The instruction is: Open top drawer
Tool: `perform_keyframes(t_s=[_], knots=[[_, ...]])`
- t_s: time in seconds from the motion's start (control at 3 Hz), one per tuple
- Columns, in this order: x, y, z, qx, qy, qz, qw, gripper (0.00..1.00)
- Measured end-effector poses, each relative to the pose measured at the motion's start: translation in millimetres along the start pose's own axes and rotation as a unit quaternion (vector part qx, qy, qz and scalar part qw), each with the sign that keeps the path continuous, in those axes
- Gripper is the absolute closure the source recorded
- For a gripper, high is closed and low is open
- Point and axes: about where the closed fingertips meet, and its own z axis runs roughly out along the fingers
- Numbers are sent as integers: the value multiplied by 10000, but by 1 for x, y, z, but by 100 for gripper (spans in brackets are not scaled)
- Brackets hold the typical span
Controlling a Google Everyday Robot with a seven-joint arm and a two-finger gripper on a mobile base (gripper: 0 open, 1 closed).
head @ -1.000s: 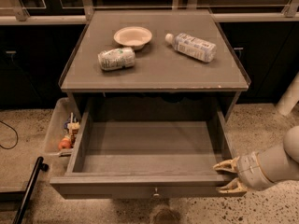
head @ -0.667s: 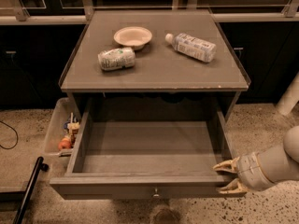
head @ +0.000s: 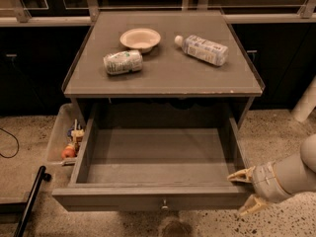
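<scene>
The top drawer is a wide grey-brown wooden drawer. It stands pulled far out of the cabinet and its inside is bare. A small round metal knob sits at the centre of its flat front. My gripper is at the drawer's right front corner, at the end of the pale arm coming in from the right. Its two yellowish fingers are spread apart, one above and one below, and hold nothing.
On the cabinet top lie a can on its side, a paper bowl and a plastic bottle on its side. A side bin with small items hangs at the left. A black pole leans at the lower left.
</scene>
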Motion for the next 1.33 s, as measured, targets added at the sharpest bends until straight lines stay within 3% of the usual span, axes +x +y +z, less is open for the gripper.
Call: perform_keyframes(t_s=[0.33, 0.67, 1.33], knots=[[-13, -7, 1, -65, -81, -153, 9998, 0], [-45, -29, -11, -77, -92, -527, 9985, 0], [-107, -94, -77, 8, 46, -1165, 9932, 0]])
